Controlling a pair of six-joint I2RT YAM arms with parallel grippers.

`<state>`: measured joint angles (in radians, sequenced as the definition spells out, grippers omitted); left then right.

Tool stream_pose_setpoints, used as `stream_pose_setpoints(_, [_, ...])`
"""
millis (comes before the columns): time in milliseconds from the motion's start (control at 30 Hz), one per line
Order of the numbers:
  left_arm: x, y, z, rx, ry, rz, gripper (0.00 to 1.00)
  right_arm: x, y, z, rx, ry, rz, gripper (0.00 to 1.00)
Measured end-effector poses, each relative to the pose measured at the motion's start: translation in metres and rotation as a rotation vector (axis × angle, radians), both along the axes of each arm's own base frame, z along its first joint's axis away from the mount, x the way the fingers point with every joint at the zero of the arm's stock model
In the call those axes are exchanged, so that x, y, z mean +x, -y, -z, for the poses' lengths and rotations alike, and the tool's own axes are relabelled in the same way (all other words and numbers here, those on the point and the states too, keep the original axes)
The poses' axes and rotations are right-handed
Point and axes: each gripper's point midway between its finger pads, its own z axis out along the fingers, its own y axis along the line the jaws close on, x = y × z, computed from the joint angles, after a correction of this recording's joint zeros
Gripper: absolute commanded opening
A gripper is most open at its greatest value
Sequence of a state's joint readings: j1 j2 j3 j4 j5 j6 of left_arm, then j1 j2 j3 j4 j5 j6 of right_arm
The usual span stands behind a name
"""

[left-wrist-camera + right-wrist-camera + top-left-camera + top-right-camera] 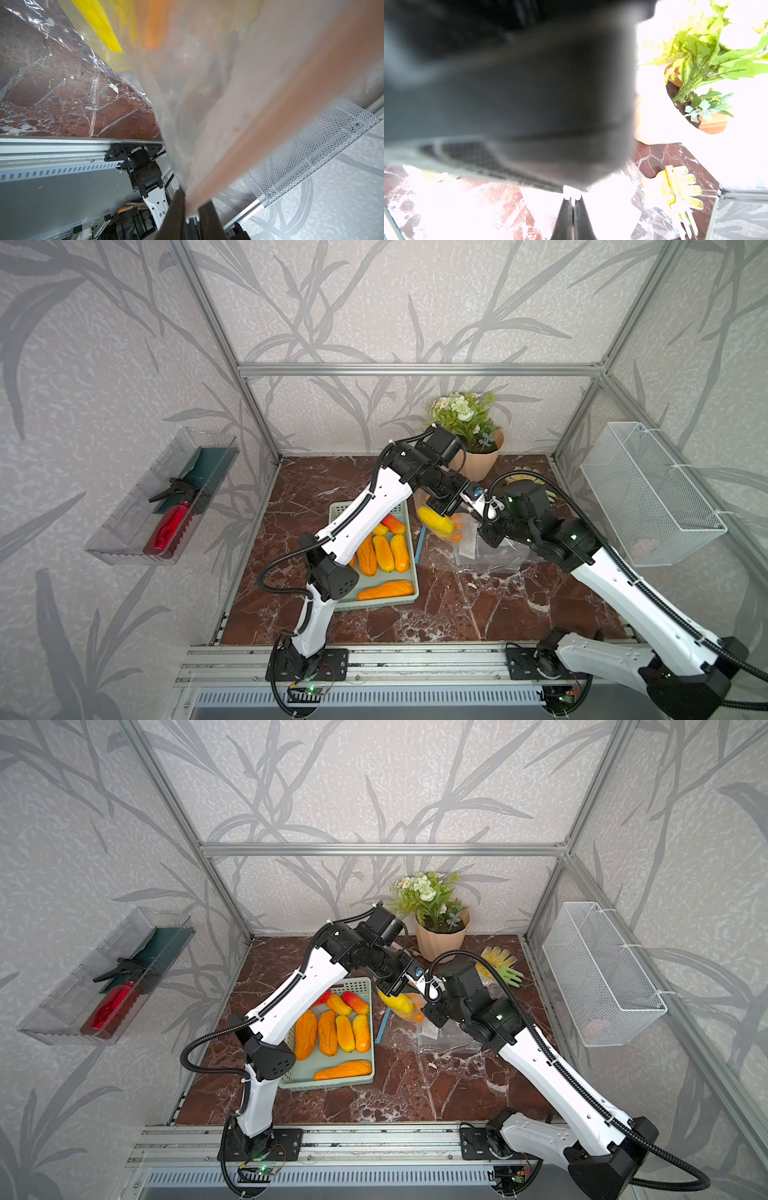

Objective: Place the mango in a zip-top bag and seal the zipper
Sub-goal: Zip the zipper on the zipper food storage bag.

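my left claw is nipped on the film of the crinkly clear plastic zip-top bag, right claw squeezed shut at its mouth, yellow mango sagging inside over the red marble surface, so it's floppy and slippery and I'd hold the stiffer mouth edge.

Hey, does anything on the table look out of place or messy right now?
The zip-top bag stands out: one end is lifted with a yellow mango inside, the rest lies crumpled on the marble table, and a blue strip slants down beside the green basket. Nothing looks spilled or broken.
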<state>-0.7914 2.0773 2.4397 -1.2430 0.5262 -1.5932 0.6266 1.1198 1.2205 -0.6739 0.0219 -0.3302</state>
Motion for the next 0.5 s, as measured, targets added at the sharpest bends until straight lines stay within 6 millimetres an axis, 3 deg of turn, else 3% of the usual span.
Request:
stream_pose_setpoints(133, [0.0, 0.0, 0.0, 0.0, 0.0, 0.001, 0.14, 0.0, 0.0, -0.001, -0.002, 0.003, -0.002, 0.0])
stream_pose_setpoints(333, [0.001, -0.001, 0.0, 0.001, 0.005, 0.005, 0.01, -0.001, 0.0, 0.0, -0.005, 0.0, -0.008, 0.0])
stream_pose_setpoints(500, [0.012, -0.004, -0.008, -0.01, 0.029, -0.001, 0.0, 0.0, 0.0, -0.01, -0.005, 0.023, -0.011, 0.0])
